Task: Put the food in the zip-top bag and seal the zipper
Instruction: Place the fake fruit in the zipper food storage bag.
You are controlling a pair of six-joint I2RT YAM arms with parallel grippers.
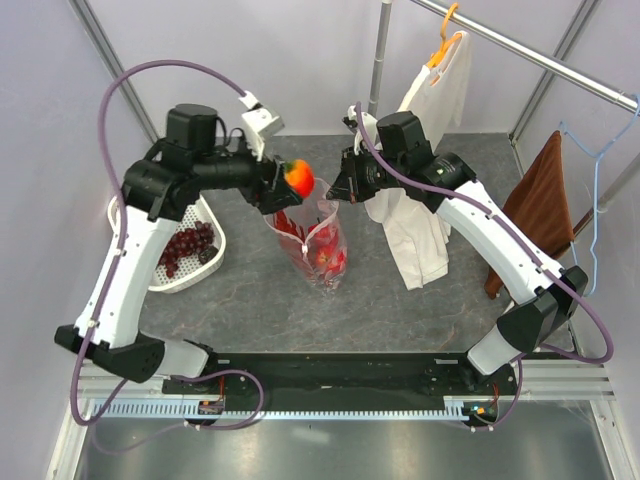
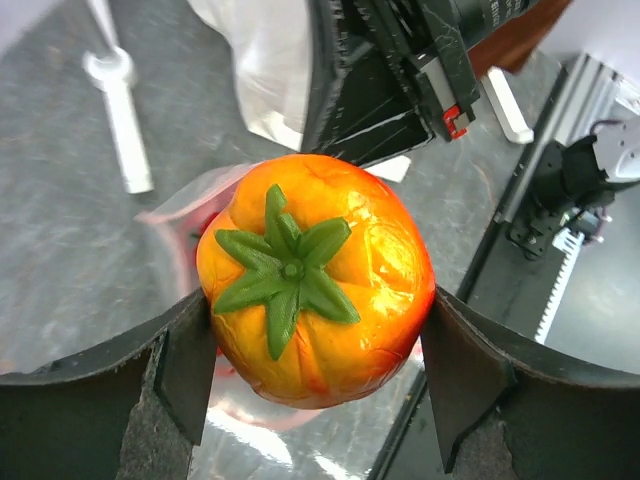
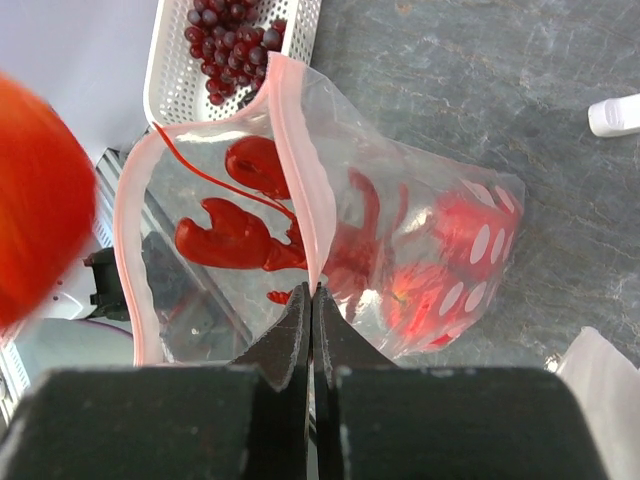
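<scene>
- While the right gripper (image 3: 312, 310) pinches the zip-top bag (image 3: 420, 200) open by its zipper (image 3: 295, 150), the left gripper (image 2: 320, 370) is clamped on the tomato (image 2: 310, 270) above the bag.
- Already inside it: lobster (image 3: 225, 240), apple (image 3: 420, 295). The grapes (image 3: 225, 25) sit in the basket (image 3: 170, 80) beside the bag, and sealing isn't done yet.

The mouth of the zip-top bag (image 3: 400, 200) is held wide, yet the way into it is blocked by the tomato (image 2: 315, 280) clamped in the left gripper (image 1: 288, 188) above and by the right gripper (image 3: 313, 292) pinched on its rim, while the bare tabletop (image 1: 250, 310) around it is bounded by the basket (image 1: 180, 287) leftward and the shirt (image 1: 420, 245) rightward.
</scene>
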